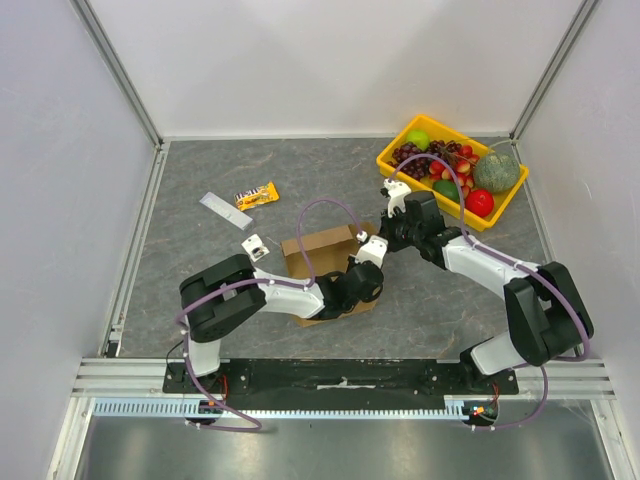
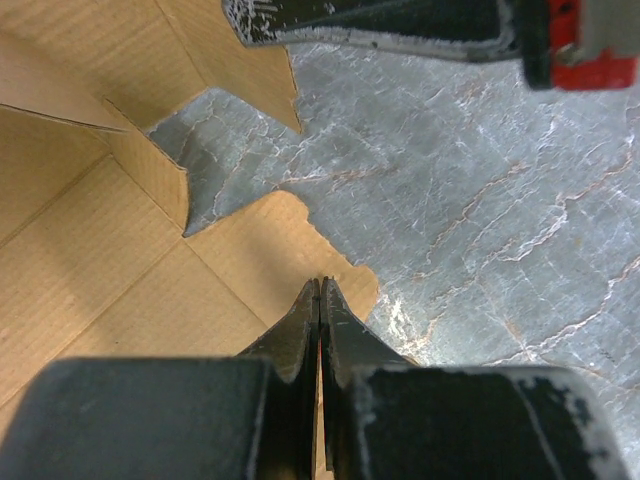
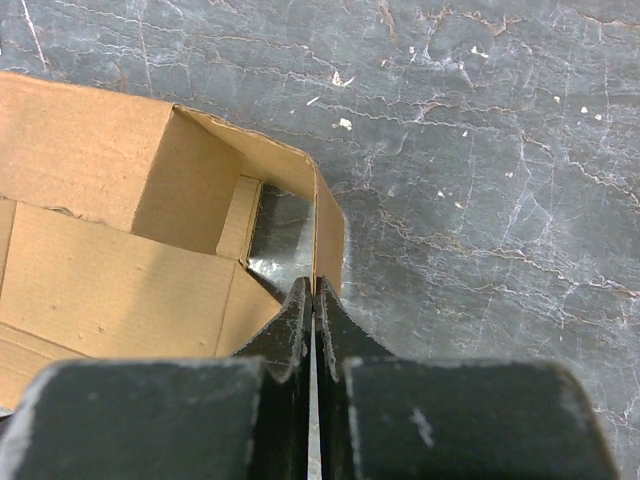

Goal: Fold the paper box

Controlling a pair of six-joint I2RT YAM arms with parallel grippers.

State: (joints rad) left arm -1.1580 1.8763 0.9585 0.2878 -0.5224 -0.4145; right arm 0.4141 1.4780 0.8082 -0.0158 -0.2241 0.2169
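Observation:
The paper box (image 1: 322, 248) is brown corrugated cardboard, partly raised, in the middle of the grey table. In the left wrist view some of its creased panels (image 2: 120, 260) lie flat and others stand up. My left gripper (image 2: 320, 285) is shut over a rounded flap, and I see nothing between its fingers. In the top view it (image 1: 362, 285) sits at the box's near right edge. My right gripper (image 3: 315, 283) is shut on the end of an upright side flap (image 3: 330, 225) of the box (image 3: 100, 270). From above it (image 1: 385, 240) stands at the box's right corner. Its dark finger (image 2: 400, 25) crosses the top of the left wrist view.
A yellow tray (image 1: 398, 140) of fruit stands at the back right, close behind the right arm. A snack bar (image 1: 257, 196), a white strip (image 1: 220, 207) and a small white block (image 1: 255, 245) lie left of the box. Purple cables loop over both arms.

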